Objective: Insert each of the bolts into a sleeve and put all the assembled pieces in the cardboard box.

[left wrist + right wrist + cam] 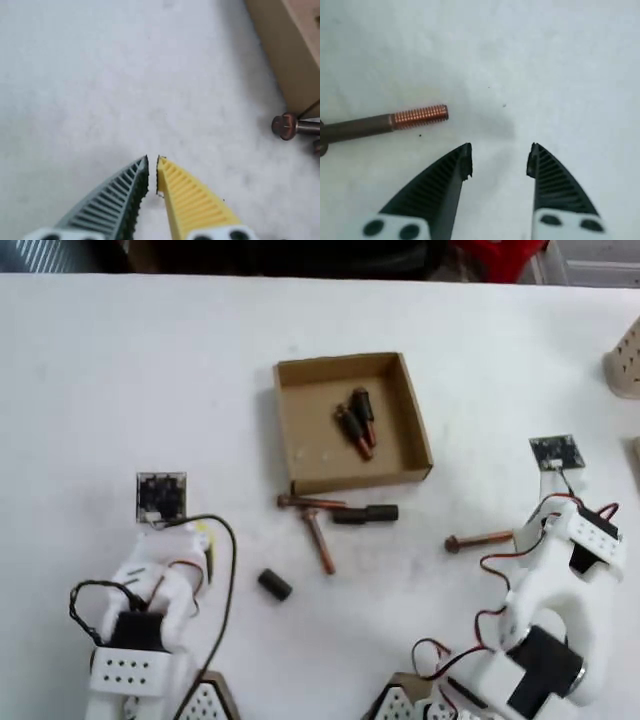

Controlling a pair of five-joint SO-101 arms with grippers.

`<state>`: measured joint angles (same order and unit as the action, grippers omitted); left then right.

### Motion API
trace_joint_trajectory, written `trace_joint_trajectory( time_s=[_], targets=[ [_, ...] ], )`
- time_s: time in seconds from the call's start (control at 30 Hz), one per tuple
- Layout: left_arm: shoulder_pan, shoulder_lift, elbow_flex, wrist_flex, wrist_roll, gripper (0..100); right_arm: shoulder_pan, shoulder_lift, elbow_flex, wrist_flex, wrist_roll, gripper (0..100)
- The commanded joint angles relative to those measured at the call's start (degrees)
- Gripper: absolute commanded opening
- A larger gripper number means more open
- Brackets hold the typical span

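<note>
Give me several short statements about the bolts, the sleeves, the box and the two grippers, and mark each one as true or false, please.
1. Some assembled pieces already lie inside the cardboard box. True.
2. The right gripper is shut on something. False: it is open and empty; a bolt lies on the table close to it.
3. A loose sleeve lies on the table outside the cardboard box. True.
4. The left gripper is wide open. False: it is shut, with nothing in it.
</note>
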<state>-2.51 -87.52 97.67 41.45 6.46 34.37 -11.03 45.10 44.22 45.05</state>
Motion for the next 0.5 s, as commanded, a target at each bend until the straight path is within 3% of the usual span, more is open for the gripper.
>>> trace_joint_trajectory(
  time_s=[0.0, 0.2, 0.33, 0.47],
  targets=[
    [-0.48, -0.57, -0.26, -1.23, -0.53, 7, -1.45, -8.66, -1.23, 0.48, 0.70, 12.4],
    [-0.48, -0.57, -0.26, -1.23, -0.53, 7, -6.64, -19.91, -1.32, 11.82, 3.16, 8.9],
    [-0.48, -0.57, -0.26, -1.23, -0.53, 7, -10.95, -22.55, -1.23, 18.77, 22.42, 11.5],
    [-0.48, -0.57, -0.26, -1.23, -0.53, 7, -14.20, -22.64, -0.53, 20.88, 34.11, 15.5]
  ],
)
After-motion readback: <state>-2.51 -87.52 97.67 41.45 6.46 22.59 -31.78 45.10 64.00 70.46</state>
